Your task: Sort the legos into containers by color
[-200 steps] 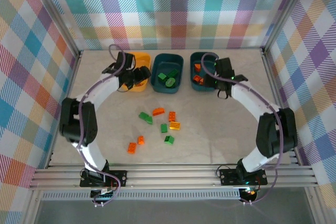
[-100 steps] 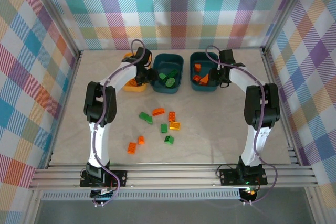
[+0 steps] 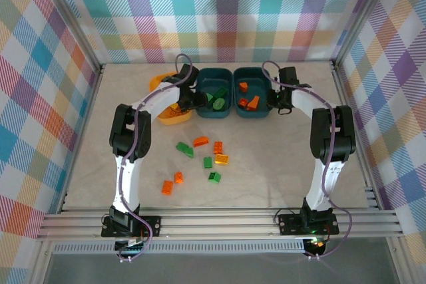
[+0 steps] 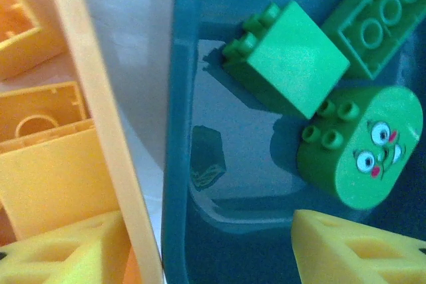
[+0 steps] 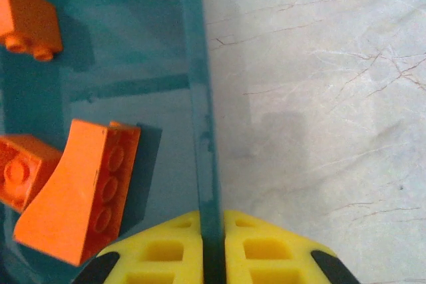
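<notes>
Neither claw holds a lego. The right claw (image 5: 213, 234) is pressed together on the outer wall of the right tub (image 3: 261, 84), one finger inside and one outside, with the thin teal wall nipped between them. That grip reads as a handle for sliding the tub, not as a sorting move.

The left claw (image 4: 193, 244) is spread astride two walls at once. One finger is inside the yellow tub (image 3: 173, 118) and the other inside the middle tub (image 3: 213, 78). A gap shows between that second finger and the teal wall (so nothing looks pinched yet). It is probably placed there to draw those two tubs together.

The tubs stand in a row at the far side of the table (image 3: 279, 164), the middle and right ones touching. Each teal tub has its long axis running away from the robot. The yellow one looks skewed, its far end swung left.

Orange bricks (image 5: 76, 191) lie in the right tub, and the sloped one's long axis runs roughly along the gripped wall. Green bricks (image 4: 286, 58) lie in the middle tub. The block is on its side with its studs pointing sideways toward the tub's wall, and the oval one is face up. Loose legos (image 3: 208, 161) sit in a cluster mid-table between the arms, well apart from the tubs and pointing in all directions.
</notes>
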